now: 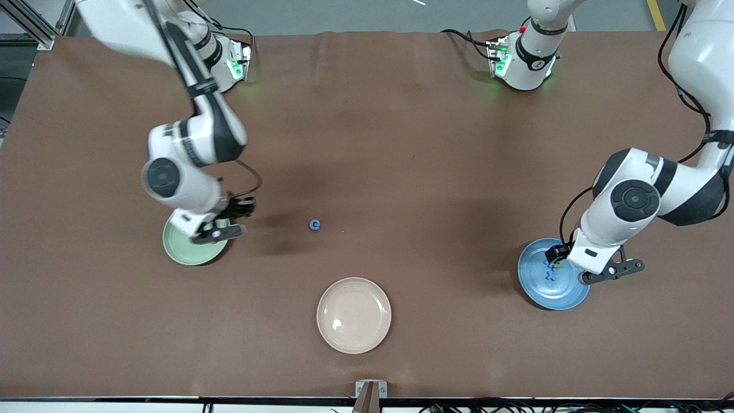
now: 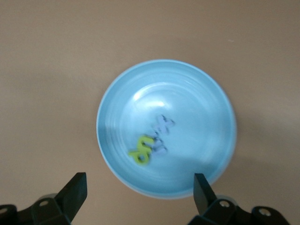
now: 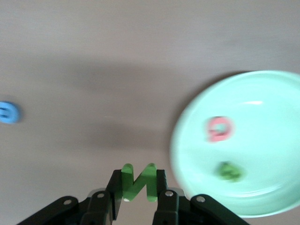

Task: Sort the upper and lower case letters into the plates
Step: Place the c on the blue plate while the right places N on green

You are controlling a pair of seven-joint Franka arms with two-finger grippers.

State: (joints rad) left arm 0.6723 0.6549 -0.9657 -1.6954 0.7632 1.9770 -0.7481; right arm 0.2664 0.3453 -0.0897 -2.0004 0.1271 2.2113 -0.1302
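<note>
My right gripper (image 3: 138,183) is shut on a green letter N (image 3: 138,180), over the table just beside the mint green plate (image 3: 265,112) (image 1: 182,252). That plate holds a pink-red letter (image 3: 219,129) and a dark green letter (image 3: 229,171). A blue letter (image 1: 315,225) (image 3: 8,113) lies alone on the table, toward the middle. My left gripper (image 2: 139,190) (image 1: 555,257) hangs open and empty over the blue plate (image 2: 197,93) (image 1: 553,293). In it lie a yellow-green letter (image 2: 142,150) and two pale blue letters (image 2: 162,125).
A cream-beige plate (image 1: 354,315) sits empty nearer the front camera, midway between the two arms' ends. The brown table cover (image 1: 401,160) stretches out around the plates. The right arm's elbow hangs over the mint plate's side of the table.
</note>
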